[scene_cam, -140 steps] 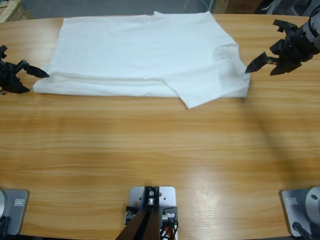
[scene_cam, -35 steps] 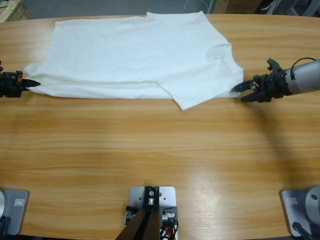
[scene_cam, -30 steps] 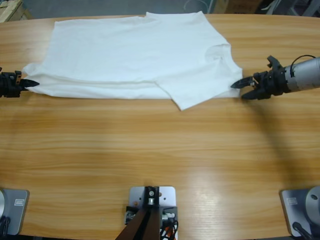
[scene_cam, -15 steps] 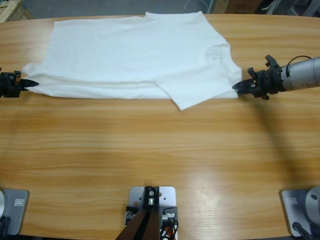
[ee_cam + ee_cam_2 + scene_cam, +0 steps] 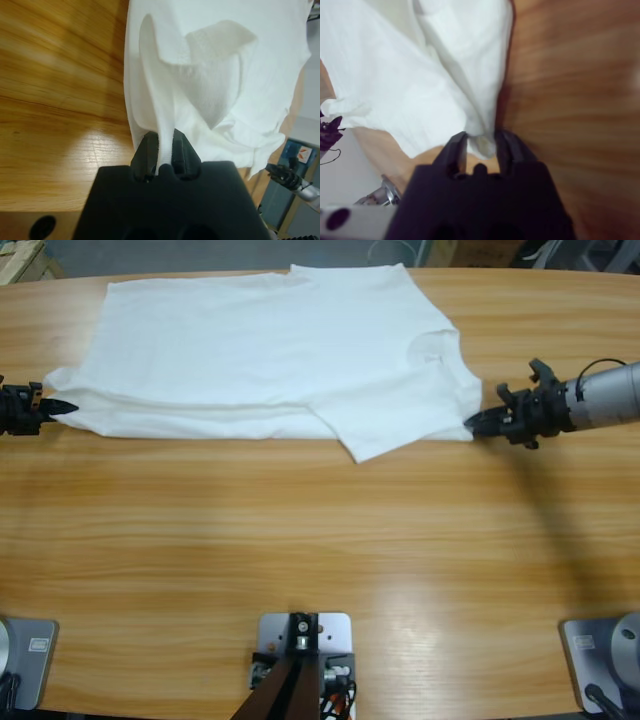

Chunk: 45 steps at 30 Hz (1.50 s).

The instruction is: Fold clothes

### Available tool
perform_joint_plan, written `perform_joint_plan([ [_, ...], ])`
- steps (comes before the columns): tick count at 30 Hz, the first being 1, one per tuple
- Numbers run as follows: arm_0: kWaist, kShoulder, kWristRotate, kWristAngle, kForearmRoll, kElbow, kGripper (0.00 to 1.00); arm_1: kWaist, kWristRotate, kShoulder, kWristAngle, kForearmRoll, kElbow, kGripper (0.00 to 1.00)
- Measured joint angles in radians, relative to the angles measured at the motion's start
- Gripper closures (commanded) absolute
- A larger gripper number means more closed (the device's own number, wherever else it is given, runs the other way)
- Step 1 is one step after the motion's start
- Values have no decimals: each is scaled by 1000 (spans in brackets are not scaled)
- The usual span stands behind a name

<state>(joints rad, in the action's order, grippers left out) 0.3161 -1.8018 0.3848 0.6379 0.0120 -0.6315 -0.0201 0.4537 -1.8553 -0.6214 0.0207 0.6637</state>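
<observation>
The white T-shirt (image 5: pixel 270 340) lies folded lengthwise across the far half of the wooden table (image 5: pixel 300 540), with a sleeve flap pointing toward the near side. At the shirt's left end my left gripper (image 5: pixel 62 407) is shut on the edge; in the left wrist view a pinch of T-shirt (image 5: pixel 210 75) cloth rises from between the left gripper (image 5: pixel 162 150) jaws. My right gripper (image 5: pixel 472 423) sits at the shirt's right corner. In the right wrist view the right gripper (image 5: pixel 481 145) has the T-shirt (image 5: pixel 420 75) corner held between its jaws.
Bare wood stretches over the whole near half of the table. The table's far edge (image 5: pixel 520 270) runs just behind the shirt, with room clutter beyond it.
My right gripper has come in from the right, dropped to the shirt's right corner and shut on it. The left gripper has shut on the shirt's left end.
</observation>
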Motion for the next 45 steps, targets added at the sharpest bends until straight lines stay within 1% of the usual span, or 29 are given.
perform_joint_plan([
  [5,0,0,-9,2,0,0,1000,-20,0,24,0,31,-1,78],
  [13,0,0,-18,5,0,0,1000,-80,3,29,0,31,13,93],
  [14,0,0,-18,5,0,0,1000,-83,4,29,0,30,15,177],
  [16,1,-1,-19,5,0,0,1000,-86,4,29,-1,30,18,545],
  [17,1,-2,-19,5,0,0,1000,-87,4,29,-1,29,19,702],
  [18,2,-5,-20,6,0,0,1000,-87,4,29,-1,28,19,912],
  [19,2,-8,-20,6,0,0,1000,-87,4,29,-1,27,19,1000],
  [31,4,-18,-21,12,0,0,1000,-88,4,-30,-2,7,16,1000],
  [38,4,-23,-21,24,0,0,1000,-92,4,-25,-2,11,15,1000],
  [45,4,-21,-17,29,-4,0,1000,-93,4,18,8,108,7,1000],
])
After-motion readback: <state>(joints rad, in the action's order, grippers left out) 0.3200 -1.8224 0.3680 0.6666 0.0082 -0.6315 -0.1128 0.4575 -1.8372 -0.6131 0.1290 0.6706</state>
